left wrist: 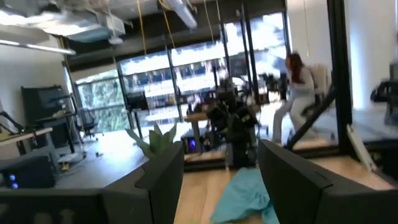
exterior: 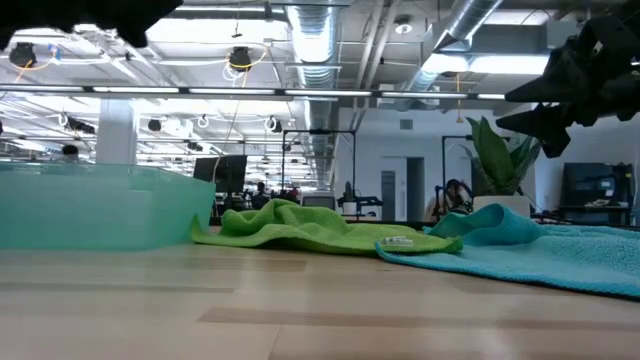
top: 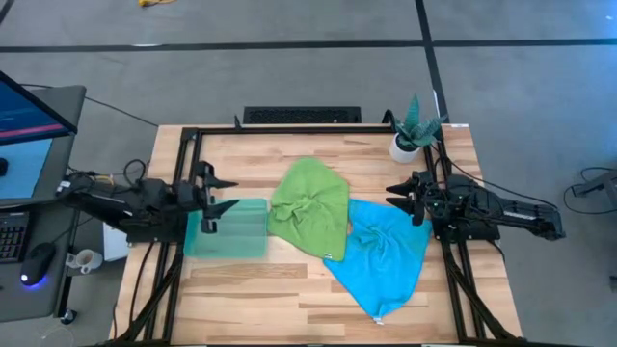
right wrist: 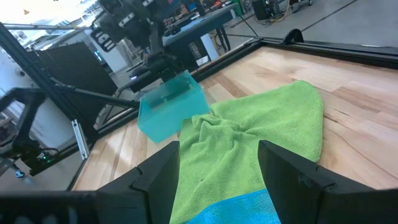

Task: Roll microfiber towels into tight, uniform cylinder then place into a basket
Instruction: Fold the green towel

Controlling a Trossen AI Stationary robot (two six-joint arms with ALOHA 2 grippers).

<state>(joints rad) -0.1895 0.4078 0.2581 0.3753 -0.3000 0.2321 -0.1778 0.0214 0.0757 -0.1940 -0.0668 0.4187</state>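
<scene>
Two microfiber towels are lying unrolled and crumpled at the table's centre: the blue towel [top: 384, 255] nearer the front edge and right side, the green towel [top: 310, 208] overlapping it behind. Both look soft, light and floppy; pinching a free corner or hem seems best. The basket [top: 227, 229] is sitting near the left edge. The left gripper [top: 218, 195] and right gripper [top: 399, 194] are hovering with fingers spread, grasping nothing.

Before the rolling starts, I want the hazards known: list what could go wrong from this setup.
1. The green towel lies bunched and overlaps the blue towel; a grab may drag both, giving a lumpy roll.
2. The potted plant stands close behind the open right gripper and might get knocked.
3. The open left gripper hovers at the teal basket and could shove it.
</scene>
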